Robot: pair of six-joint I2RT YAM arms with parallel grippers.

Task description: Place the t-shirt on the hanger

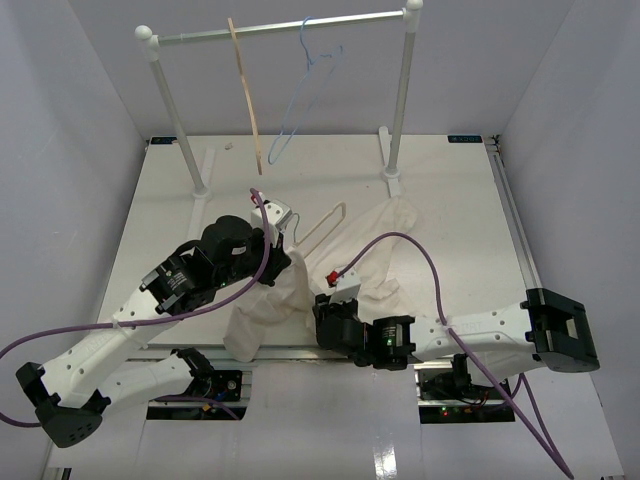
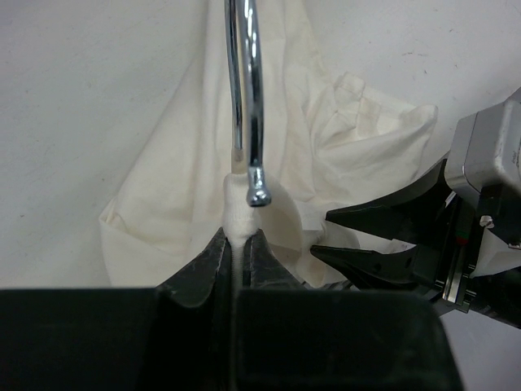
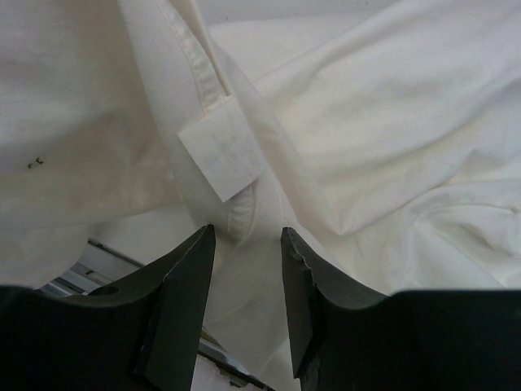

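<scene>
At the near middle of the table point(image 1: 450, 190), between both arms: t-shirt point(image 1: 260, 315), cream, bunched, draped about the hanger point(image 2: 244, 90). Left gripper point(image 2: 238, 240) clamped on the hanger's neck. Right gripper point(image 3: 248, 236) parted, jaws astride the collar point(image 3: 203, 73) beside the label point(image 3: 221, 151), not visibly pinching. Recommended handling: close squarely on the collar band alone, then draw it over one hanger shoulder while the left holds steady.

We find the rack point(image 1: 402, 90) at the far edge of the tabletop point(image 1: 450, 200), a wooden hanger point(image 1: 247, 100) left of a wire hanger point(image 1: 303, 50) on its rail. The shirt point(image 1: 385, 235) lies mid-tabletop. The left end effector point(image 2: 238, 236) sits at its left on a loose hanger point(image 2: 244, 98), and the right end effector point(image 3: 247, 236) is at its near side, astride the collar.
</scene>
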